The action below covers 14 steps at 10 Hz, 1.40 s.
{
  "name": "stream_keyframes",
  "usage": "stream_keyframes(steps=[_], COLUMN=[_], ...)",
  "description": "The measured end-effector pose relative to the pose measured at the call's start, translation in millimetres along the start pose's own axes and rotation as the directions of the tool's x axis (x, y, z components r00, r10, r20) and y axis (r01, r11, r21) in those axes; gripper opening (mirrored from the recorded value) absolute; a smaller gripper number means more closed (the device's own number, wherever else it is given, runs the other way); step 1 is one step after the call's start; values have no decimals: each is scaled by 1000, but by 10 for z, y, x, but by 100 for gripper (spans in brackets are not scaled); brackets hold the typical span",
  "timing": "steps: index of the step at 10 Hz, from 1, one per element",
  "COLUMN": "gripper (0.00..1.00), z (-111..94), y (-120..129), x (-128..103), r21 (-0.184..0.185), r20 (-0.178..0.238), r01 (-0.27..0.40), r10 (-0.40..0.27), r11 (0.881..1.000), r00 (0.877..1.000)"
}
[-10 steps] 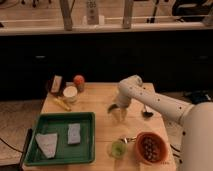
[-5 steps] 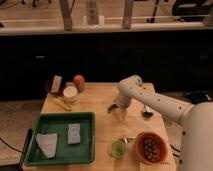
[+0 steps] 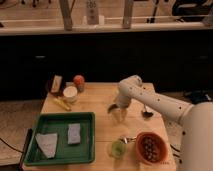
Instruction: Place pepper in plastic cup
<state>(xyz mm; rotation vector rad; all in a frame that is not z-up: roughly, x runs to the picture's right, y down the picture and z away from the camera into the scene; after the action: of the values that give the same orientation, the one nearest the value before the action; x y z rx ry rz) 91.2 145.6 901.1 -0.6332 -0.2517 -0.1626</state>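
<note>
Pincer (image 3: 118, 109) is at frame centre, pointing down and spread, over bare bench. Nothing visibly pinched. A small dark sliver (image 3: 111, 107) sits at the pincer's left edge; can't tell whether that's the pepper or a finger. The pepper isn't clearly visible anywhere else.

White arm (image 3: 150, 99) runs from the robot body at lower right up to an elbow above the pincer. A dark small item (image 3: 146, 114) lies right of the pincer. Below are a green cup (image 3: 118, 148) and a brown bowl (image 3: 151, 147), side by side at the near edge. A green tray (image 3: 60, 119) at lower left holds two grey pads. Upper left: a yellow stick (image 3: 62, 104), a white cup (image 3: 70, 94), an orange item (image 3: 78, 82).
</note>
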Motion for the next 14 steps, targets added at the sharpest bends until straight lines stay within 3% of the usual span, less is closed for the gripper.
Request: stream_keyframes(steps=[8,11,12,14], gripper=[77,49,34,18], z=[33,107,117,83], y=[-118,-123,-138,-125], x=[130,208,209,225], r21=[-2,-13,-12,-16], r20=[-3,-2,-1,-5], r01=[-38,-60,-59,-59], r10=[38,60,59,59], r11=[999,998,998,998], r00=[999,998,998,998])
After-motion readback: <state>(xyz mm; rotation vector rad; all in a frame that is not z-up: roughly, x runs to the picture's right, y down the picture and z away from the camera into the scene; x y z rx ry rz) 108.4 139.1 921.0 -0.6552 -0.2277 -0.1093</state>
